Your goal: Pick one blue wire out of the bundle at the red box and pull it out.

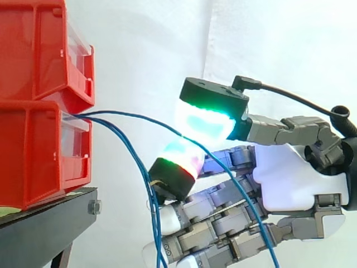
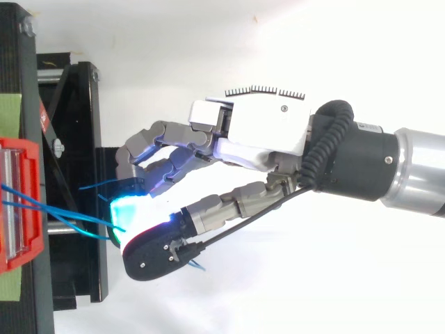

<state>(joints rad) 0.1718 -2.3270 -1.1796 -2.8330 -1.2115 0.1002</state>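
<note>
Stacked red bins (image 1: 33, 67) sit on a black stand (image 1: 44, 223), fronts facing the hand (image 1: 295, 178), so it can reach in level. We read the hand as curled, thumb over fingers, pinching one blue wire (image 1: 145, 118) between glowing pads (image 1: 206, 123). The wire arcs from the lower bin's front to the pads, near the bins. Other blue wires (image 1: 155, 223) hang slack below.

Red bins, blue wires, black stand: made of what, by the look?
Red bins: likely moulded plastic, glossy, one even colour, with clear plastic-looking fronts.
Blue wires: thin, smooth blue sheath, probably plastic, sagging in soft curves; core hidden.
Black stand: matt, flat-edged, bolted at the corner, probably painted metal, not certain.
</note>
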